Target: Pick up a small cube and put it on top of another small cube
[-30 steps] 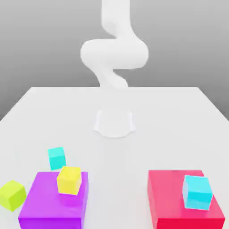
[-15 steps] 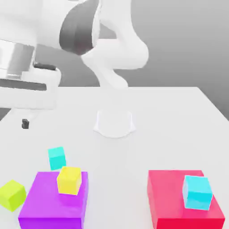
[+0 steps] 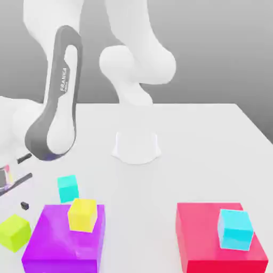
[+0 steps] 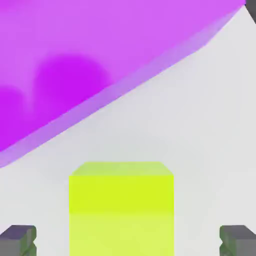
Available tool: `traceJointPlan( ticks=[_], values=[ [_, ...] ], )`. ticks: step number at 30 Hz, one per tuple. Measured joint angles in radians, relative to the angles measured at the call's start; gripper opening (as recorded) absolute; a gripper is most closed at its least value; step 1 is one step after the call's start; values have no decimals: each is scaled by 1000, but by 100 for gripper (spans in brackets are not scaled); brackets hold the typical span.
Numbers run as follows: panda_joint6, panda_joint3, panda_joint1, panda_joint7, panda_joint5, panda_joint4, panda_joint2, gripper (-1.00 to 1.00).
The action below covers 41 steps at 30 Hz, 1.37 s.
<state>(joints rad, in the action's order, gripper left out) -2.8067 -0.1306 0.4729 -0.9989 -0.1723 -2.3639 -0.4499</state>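
A small lime cube (image 3: 14, 233) sits on the white table at the exterior view's left, beside a large purple block (image 3: 64, 242). My gripper (image 3: 11, 205) hangs just above it, one dark fingertip (image 3: 24, 205) showing. In the hand view the lime cube (image 4: 121, 207) lies centred in my open gripper (image 4: 128, 239), with a gap to each fingertip (image 4: 20, 239). A small yellow cube (image 3: 82, 215) rests on the purple block (image 4: 90, 60). A small cyan cube (image 3: 67, 188) stands on the table behind that block.
A large red block (image 3: 205, 245) at the exterior view's right carries another cyan cube (image 3: 235, 229). The arm's white base (image 3: 136, 146) stands mid-table, and the arm's grey-sided link (image 3: 56, 117) leans over the left side.
The arm has swung in over the exterior view's left and come down, bringing the hand low above the lime cube. The cubes and blocks have not moved.
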Motion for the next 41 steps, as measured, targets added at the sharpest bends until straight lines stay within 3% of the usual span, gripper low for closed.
traceJointPlan(
  ticks=[7,12,17,22,30,38,39,41],
  values=[
    [0,2,2,-2,-2,1,-3,-100],
    [117,-46,-33,56,63,-41,155,-100],
    [142,-124,-81,295,196,-191,318,-100],
    [161,-138,-46,543,319,-349,496,-100],
    [174,-113,39,813,355,-605,785,-100],
    [-82,-140,1,793,285,-631,557,-100],
    [-111,-143,-7,780,265,-631,527,100],
    [-111,-143,-7,780,265,-631,527,100]
  ],
)
